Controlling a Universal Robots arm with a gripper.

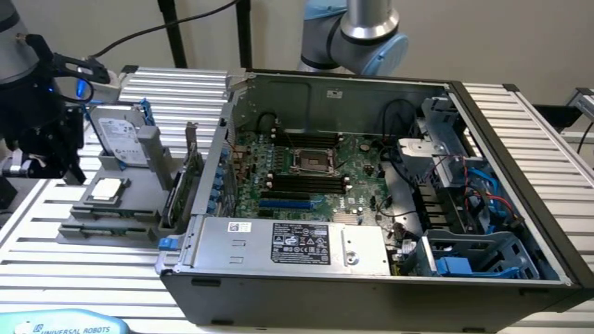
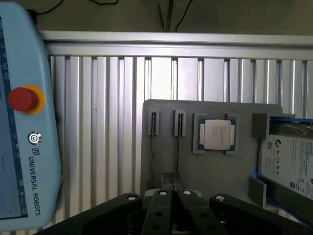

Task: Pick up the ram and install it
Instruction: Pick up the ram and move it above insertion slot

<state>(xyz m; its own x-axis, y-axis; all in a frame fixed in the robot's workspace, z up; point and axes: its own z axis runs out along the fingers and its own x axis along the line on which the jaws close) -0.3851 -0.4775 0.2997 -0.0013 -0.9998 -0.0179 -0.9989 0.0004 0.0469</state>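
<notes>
Ram (image 2: pixel 177 152): thin strip seen edge-on, standing in 1 of 2 narrow slots of the gray holder (image 2: pixel 215 171), the slot nearer the holder's processor chip (image 2: pixel 216 134); gripper (image 2: pixel 171 182) closed, over that slot's end, contact with the ram not discernible; hard drive (image 2: pixel 288 161) at the holder's edge beyond the chip; computer case (image 1: pixel 371 278) beside the holder, on the exterior view's right.

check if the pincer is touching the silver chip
Apart. The wrist view shows bare grey tray between the shut pincer and the chip in its pocket.
</notes>
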